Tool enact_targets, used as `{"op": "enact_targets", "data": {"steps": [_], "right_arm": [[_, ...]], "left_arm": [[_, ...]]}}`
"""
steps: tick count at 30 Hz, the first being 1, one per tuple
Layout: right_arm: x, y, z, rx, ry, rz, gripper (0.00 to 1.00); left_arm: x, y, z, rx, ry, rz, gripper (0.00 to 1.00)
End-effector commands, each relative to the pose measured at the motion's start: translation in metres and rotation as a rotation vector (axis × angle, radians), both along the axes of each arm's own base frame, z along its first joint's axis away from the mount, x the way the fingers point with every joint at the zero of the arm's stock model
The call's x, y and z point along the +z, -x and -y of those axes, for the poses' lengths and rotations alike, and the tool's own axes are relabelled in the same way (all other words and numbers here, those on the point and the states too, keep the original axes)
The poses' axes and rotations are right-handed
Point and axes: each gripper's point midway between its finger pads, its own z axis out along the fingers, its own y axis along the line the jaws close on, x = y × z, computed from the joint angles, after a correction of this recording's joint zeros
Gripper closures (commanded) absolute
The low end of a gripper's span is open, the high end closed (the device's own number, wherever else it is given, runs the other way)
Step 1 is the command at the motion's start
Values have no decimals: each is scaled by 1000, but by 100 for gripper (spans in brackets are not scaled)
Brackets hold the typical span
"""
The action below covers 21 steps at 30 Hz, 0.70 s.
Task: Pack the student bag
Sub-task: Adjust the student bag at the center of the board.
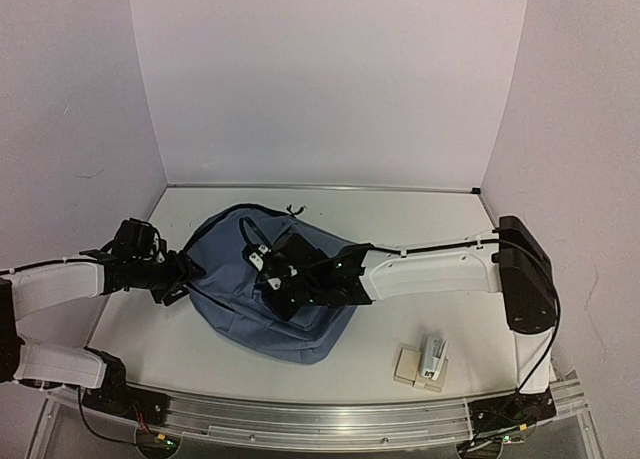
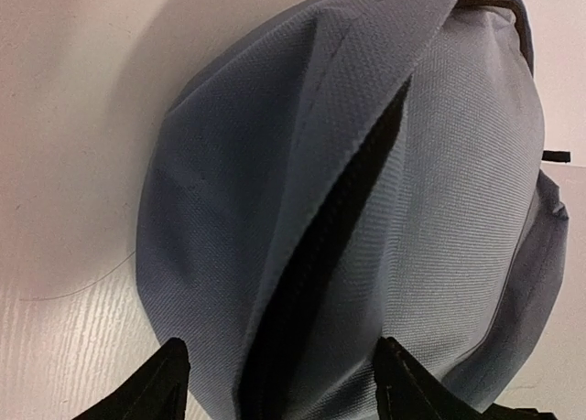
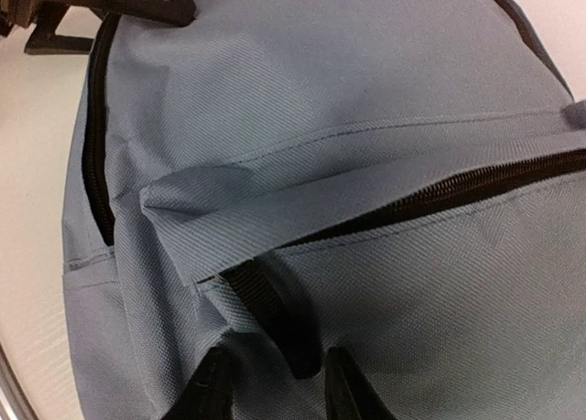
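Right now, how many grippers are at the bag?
2. The left gripper straddles the zip opening at the student bag's left edge; the right gripper is over its middle, fingers either side of a dark tab. Neither is hidden.

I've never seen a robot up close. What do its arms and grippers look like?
The left arm and right arm have smooth white shells on their long links and black joints. A thin black cable runs along the right arm, and a small green light glows near its base. The left gripper and right gripper are black, each with two tapering fingers.
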Motion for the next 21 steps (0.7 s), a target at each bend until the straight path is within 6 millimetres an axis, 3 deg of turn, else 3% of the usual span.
{"op": "enact_targets", "data": {"steps": [1, 4, 9, 14, 21], "right_arm": [[14, -20, -5, -63, -18, 110, 84], [18, -24, -2, -98, -47, 135, 99], [31, -34, 11, -195, -113, 181, 100], [57, -35, 16, -227, -167, 200, 100], [73, -50, 29, -310, -163, 275, 100]], "left_arm": [[1, -12, 7, -3, 40, 51, 47], [-5, -13, 4, 6, 19, 49, 69], [-17, -9, -5, 37, -22, 35, 98], [-22, -7, -12, 41, -70, 28, 100], [-20, -7, -17, 42, -103, 41, 100]]}}
